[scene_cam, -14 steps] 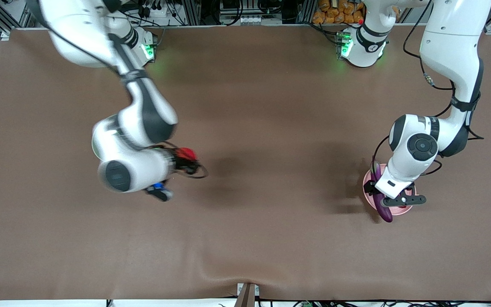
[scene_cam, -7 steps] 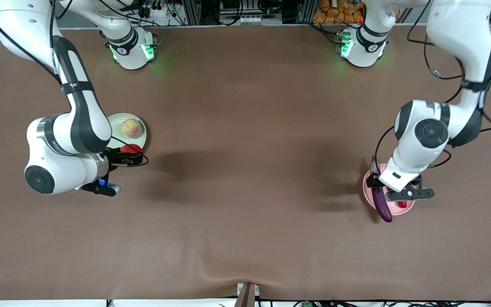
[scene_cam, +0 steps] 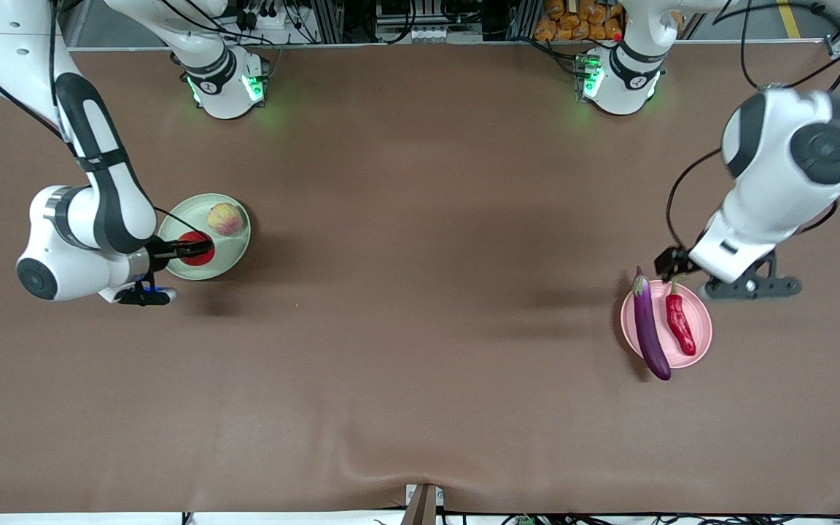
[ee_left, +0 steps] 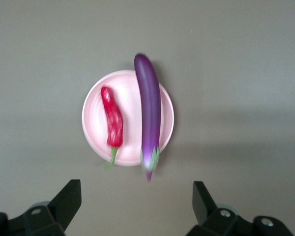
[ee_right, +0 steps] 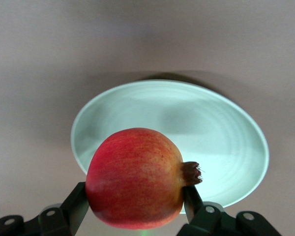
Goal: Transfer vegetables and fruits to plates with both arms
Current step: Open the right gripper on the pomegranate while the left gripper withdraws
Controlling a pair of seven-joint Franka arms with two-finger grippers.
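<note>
My right gripper [scene_cam: 188, 249] is shut on the round red fruit [scene_cam: 198, 248] and holds it over the pale green plate [scene_cam: 208, 272]. In the right wrist view the red fruit [ee_right: 135, 177] sits between the fingers [ee_right: 77, 200] above the green plate [ee_right: 221, 137]. The yellowish-pink peach [scene_cam: 224, 218] lies on that plate. My left gripper [scene_cam: 674, 261] is open and empty, up above the table beside the pale pink plate [scene_cam: 700, 325]. The purple eggplant [scene_cam: 650, 327] and red chili [scene_cam: 680, 325] lie on the pink plate. They also show in the left wrist view: eggplant [ee_left: 148, 108], chili [ee_left: 112, 123], plate [ee_left: 93, 115].
The eggplant's tip overhangs the pink plate's rim on the side nearer the front camera. The brown table cover [scene_cam: 420, 292] has a raised wrinkle at its front edge. Both arm bases stand along the table's back edge.
My right arm has carried the red fruit toward its end of the table, to over the green plate. My left gripper has risen off the pink plate, leaving the chili and eggplant uncovered.
</note>
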